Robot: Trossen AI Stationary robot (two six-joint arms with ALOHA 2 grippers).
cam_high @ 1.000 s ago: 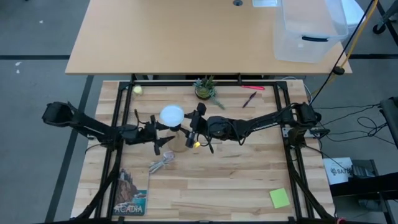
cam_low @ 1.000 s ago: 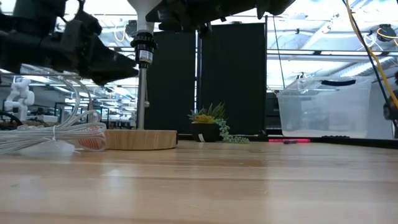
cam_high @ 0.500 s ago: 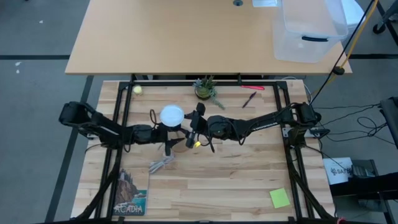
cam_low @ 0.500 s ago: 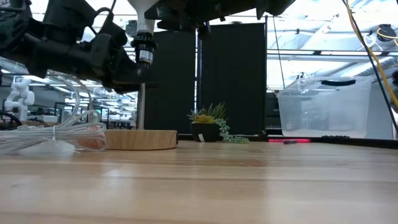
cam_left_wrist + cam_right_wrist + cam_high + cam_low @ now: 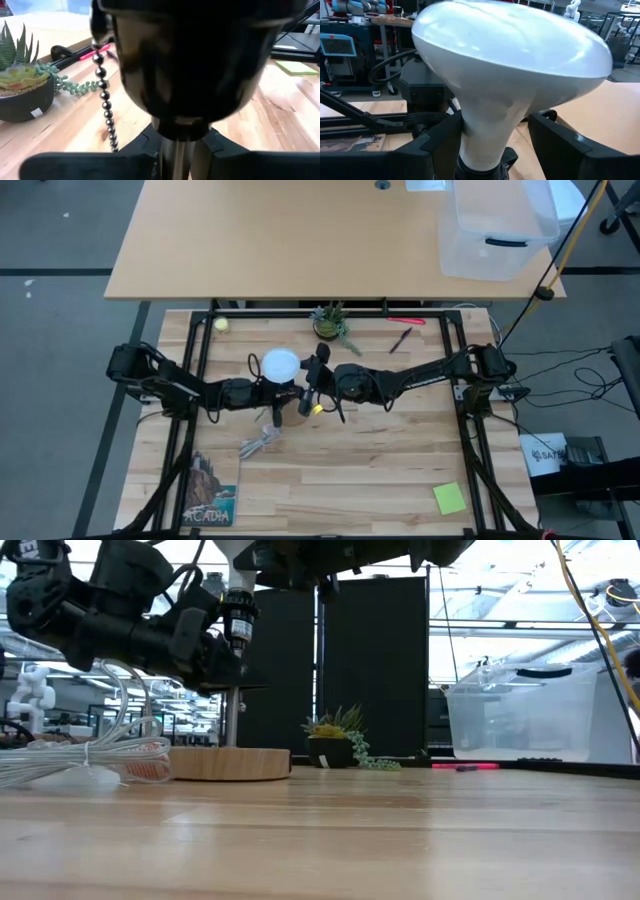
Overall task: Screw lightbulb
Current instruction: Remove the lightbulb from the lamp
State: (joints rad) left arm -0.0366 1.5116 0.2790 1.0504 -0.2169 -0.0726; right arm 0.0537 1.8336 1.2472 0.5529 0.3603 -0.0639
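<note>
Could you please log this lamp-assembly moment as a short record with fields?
lightbulb: white, sitting in the black socket atop the stand
lamp stand: round wooden base with a metal pole
left gripper: closed around the pole just below the socket
right gripper: fingers on either side of the bulb's neck
pull chain: hangs beside the socket
nearby: potted plant; coiled cable

Wooden table [image 5: 350, 470] with lamp base [image 5: 228, 762], potted plant [image 5: 328, 324], booklet [image 5: 210, 490], green note [image 5: 449, 498].
</note>
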